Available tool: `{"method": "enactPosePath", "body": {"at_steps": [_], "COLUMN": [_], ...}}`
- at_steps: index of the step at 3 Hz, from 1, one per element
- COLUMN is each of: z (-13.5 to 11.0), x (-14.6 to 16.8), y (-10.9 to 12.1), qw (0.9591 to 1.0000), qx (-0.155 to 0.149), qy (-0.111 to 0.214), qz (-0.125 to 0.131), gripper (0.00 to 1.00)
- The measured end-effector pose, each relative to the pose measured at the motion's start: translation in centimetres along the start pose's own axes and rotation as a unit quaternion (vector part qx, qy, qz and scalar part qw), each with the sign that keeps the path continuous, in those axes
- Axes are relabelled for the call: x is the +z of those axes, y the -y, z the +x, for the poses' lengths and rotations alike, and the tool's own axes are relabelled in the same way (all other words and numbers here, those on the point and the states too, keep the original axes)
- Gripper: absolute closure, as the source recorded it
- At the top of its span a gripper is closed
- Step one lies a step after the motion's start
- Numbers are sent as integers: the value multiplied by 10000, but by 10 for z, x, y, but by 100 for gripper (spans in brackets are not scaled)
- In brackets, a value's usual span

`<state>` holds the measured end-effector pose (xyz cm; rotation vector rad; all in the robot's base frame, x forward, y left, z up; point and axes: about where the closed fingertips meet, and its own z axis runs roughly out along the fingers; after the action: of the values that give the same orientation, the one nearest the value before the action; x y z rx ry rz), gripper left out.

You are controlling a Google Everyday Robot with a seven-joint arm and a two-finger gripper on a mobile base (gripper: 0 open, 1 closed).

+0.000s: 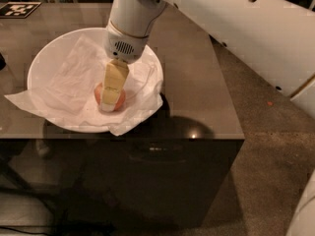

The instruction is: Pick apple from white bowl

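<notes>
Arm [129, 18] angled steeply down into white bowl [43, 65], pincer [111, 103] over apple [99, 93], grip cannot be told

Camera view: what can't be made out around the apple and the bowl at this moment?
1. Apple: its middle is hidden by the gripper, which is down inside the white bowl right in front of it; whether it is gripped cannot be told.
2. Bowl floor: covered by the crumpled paper sheet.
3. Dark object at the left edge of the table: cut off by the frame.
</notes>
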<state>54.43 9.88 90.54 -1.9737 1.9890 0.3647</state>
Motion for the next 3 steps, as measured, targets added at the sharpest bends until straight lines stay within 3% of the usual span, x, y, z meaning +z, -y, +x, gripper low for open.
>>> {"method": "enactPosePath", "body": {"at_steps": [3], "z": [12], "x": [42], "y": [-2], "qw": [9996], "qx": [198], "qy": [105], "qz": [-170], "gripper": [0]}}
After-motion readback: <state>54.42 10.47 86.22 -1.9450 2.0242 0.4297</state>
